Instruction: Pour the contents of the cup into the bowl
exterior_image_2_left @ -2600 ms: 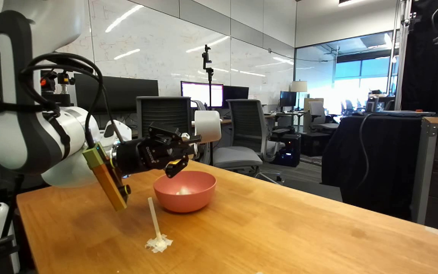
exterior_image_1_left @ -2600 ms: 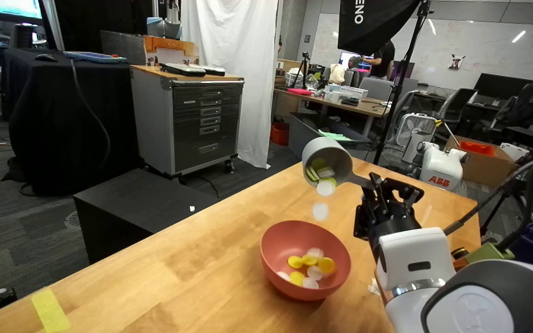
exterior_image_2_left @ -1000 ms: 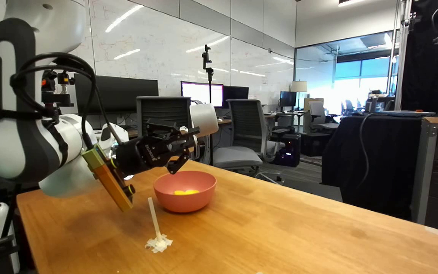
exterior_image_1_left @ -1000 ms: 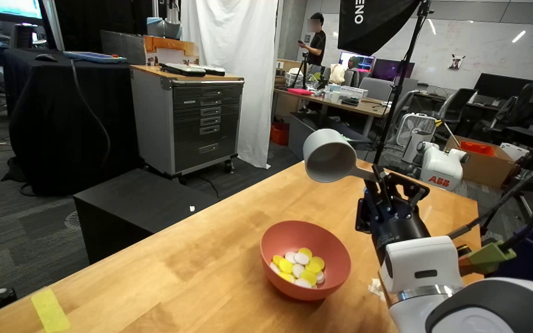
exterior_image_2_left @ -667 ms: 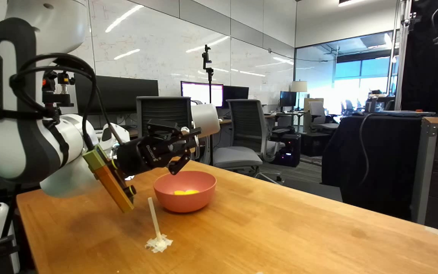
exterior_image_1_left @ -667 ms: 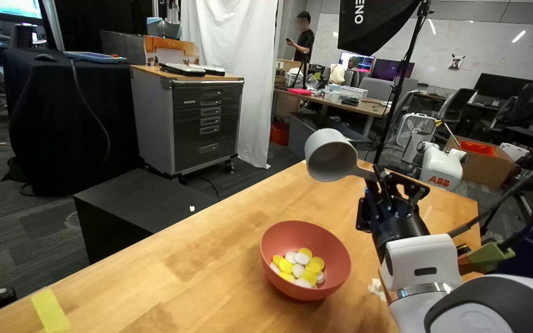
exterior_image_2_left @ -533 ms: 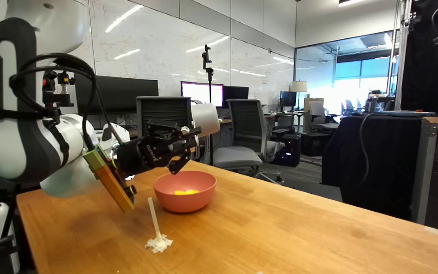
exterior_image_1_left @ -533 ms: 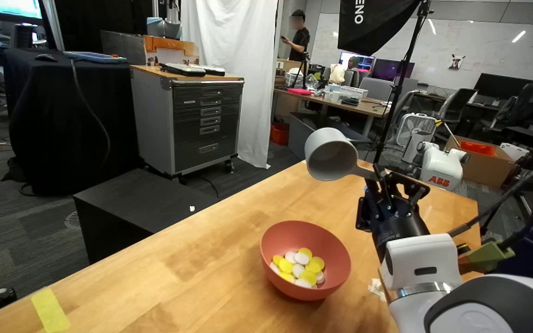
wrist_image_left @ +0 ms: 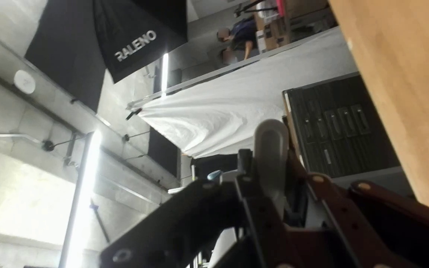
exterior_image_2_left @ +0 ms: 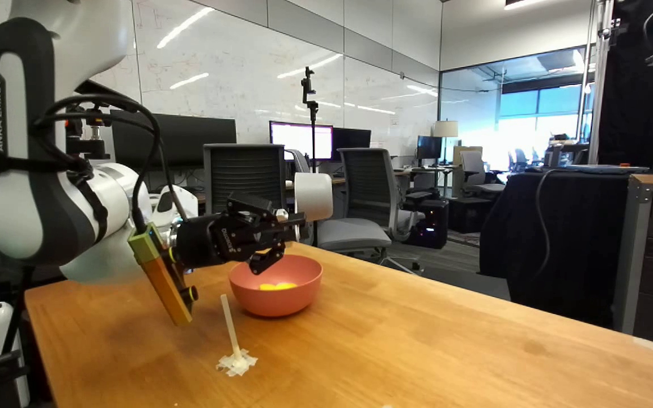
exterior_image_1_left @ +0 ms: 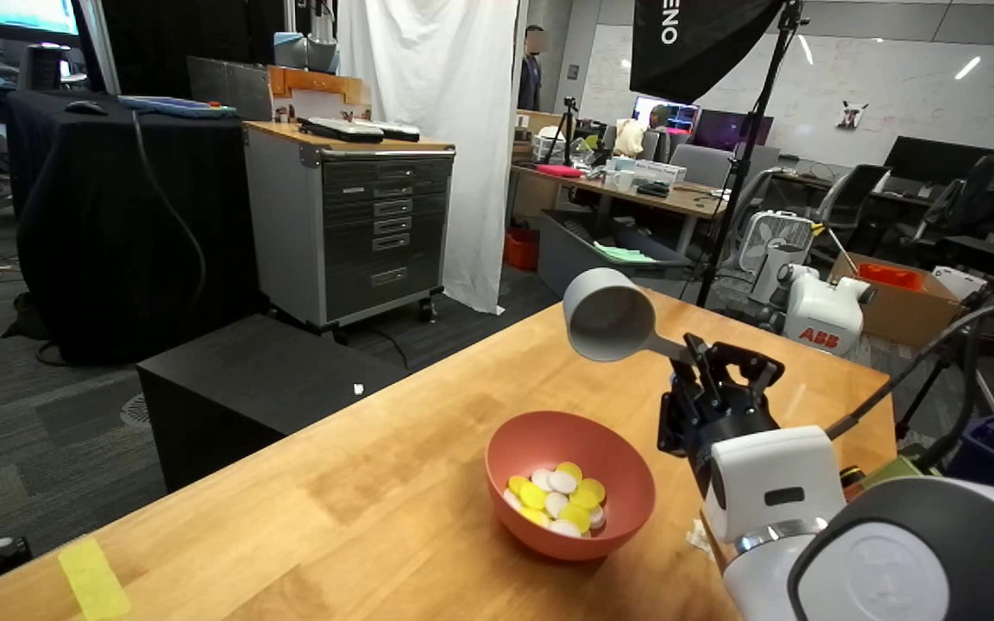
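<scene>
The grey cup is tipped on its side above the pink bowl, its mouth facing the camera in an exterior view; no pieces show inside. It also shows in an exterior view. My gripper is shut on the cup's handle, which stands between the fingers in the wrist view. The pink bowl stands upright on the table and shows in both exterior views. The contents, yellow and white round flat pieces, lie in the bowl's bottom.
A thin pale stick stands taped upright on the wooden table near the bowl. Yellow tape is stuck at the table's edge. A black box stands beside the table. A drawer cabinet is farther back.
Earlier, pieces were falling from the cup; now they lie in the bowl and the cup looks empty. In the last half second my gripper and the cup have moved slightly downward.
</scene>
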### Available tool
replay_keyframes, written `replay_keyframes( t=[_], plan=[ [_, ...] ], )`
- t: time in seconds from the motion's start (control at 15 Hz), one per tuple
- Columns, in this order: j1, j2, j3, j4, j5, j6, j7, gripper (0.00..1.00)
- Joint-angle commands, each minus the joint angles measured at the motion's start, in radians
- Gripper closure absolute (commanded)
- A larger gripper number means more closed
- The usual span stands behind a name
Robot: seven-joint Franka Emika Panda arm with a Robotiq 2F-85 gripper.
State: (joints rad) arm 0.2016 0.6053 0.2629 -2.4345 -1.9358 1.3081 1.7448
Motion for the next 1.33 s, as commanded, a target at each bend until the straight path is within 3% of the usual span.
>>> replay_keyframes(
  t=[0.0, 0.4, 0.67, 0.93, 1.2, 1.27],
  plan=[
    [-0.076, -0.127, 0.054, -0.034, 0.054, 0.214, -0.024, 0.88],
    [-0.135, -0.314, 0.027, -0.058, 0.194, 0.544, -0.075, 0.88],
    [-0.189, -0.452, -0.016, -0.080, 0.322, 0.835, -0.217, 0.88],
    [-0.248, -0.557, -0.123, -0.075, 0.547, 1.095, -0.484, 0.88],
    [-0.292, -0.596, -0.238, -0.074, 0.859, 1.233, -0.782, 0.88],
    [-0.332, -0.595, -0.228, -0.073, 0.942, 1.254, -0.858, 0.88]
  ],
)
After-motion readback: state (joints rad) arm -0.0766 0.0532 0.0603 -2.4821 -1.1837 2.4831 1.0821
